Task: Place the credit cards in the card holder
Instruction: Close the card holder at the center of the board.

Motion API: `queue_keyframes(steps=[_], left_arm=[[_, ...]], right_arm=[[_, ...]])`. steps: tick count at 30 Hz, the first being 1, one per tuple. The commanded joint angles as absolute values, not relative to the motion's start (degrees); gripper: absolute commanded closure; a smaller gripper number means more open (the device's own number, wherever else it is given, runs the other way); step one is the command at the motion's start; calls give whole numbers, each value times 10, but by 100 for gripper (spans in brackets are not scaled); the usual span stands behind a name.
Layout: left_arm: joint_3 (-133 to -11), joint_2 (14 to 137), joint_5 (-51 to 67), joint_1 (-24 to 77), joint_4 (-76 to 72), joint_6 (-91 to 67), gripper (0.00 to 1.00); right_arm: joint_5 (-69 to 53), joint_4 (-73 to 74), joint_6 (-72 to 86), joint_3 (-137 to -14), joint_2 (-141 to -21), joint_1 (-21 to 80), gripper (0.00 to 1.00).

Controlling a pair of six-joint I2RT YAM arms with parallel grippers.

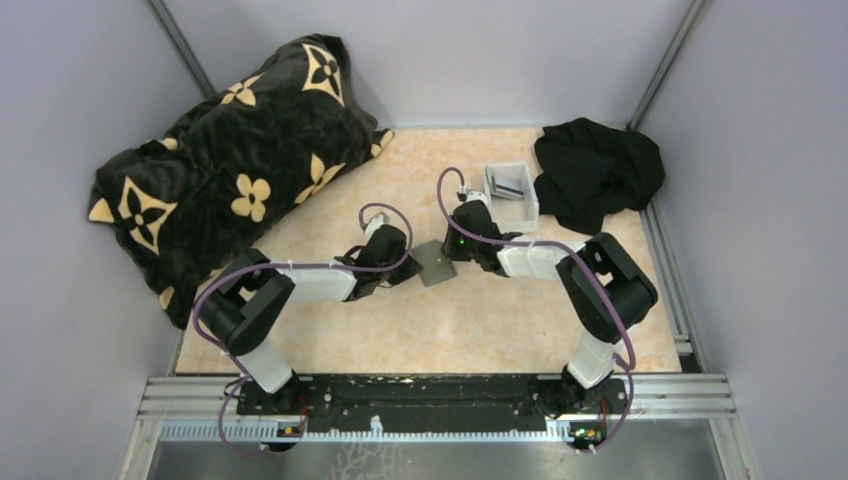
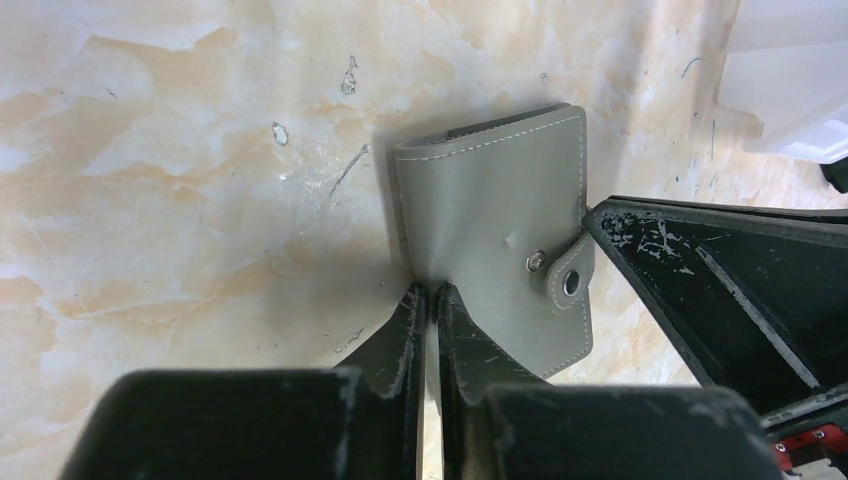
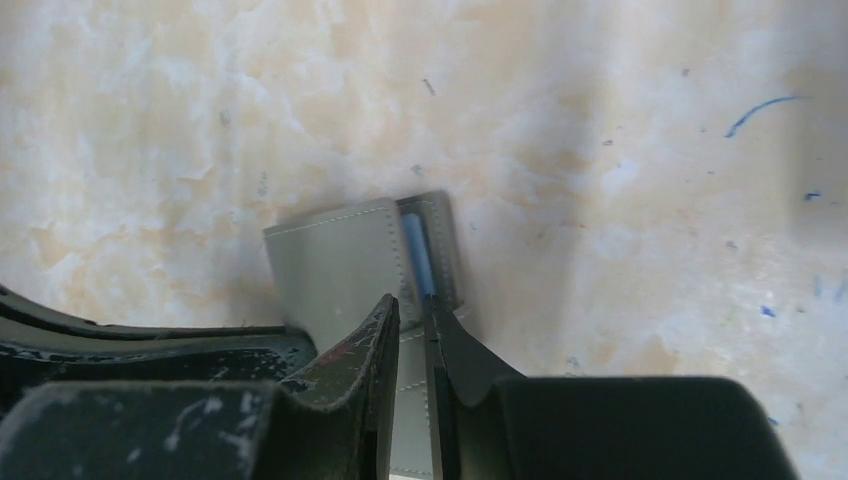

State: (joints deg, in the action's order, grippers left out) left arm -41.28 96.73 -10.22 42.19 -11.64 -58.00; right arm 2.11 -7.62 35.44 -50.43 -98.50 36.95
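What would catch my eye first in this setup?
The big black cushion with cream flowers, far left. Then the left arm and right arm meet mid-table over a small grey card holder, left fingers pinching its edge. A white tray sits beside a black cloth, far right.

Two robot arms: left arm point(image 1: 300, 285), right arm point(image 1: 560, 262). One card holder point(image 1: 434, 262), centre. One white tray point(image 1: 531, 207) at 1 o'clock, holding cards point(image 1: 511, 186), number indistinct. One patterned cushion point(image 1: 240, 160), 10 o'clock. One black cloth point(image 1: 597, 172), 2 o'clock.
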Motion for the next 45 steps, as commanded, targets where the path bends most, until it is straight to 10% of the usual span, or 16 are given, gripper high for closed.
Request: queue_keyframes(steps=[1,45], left_arm=[[-379,1004,-144,420,73,-534,91],[-345,996,-127,422,26,-523,92]], right_arm=[[65,-24,315,-530,-955,368,84],[245,102,178,-621,-982,518,65]])
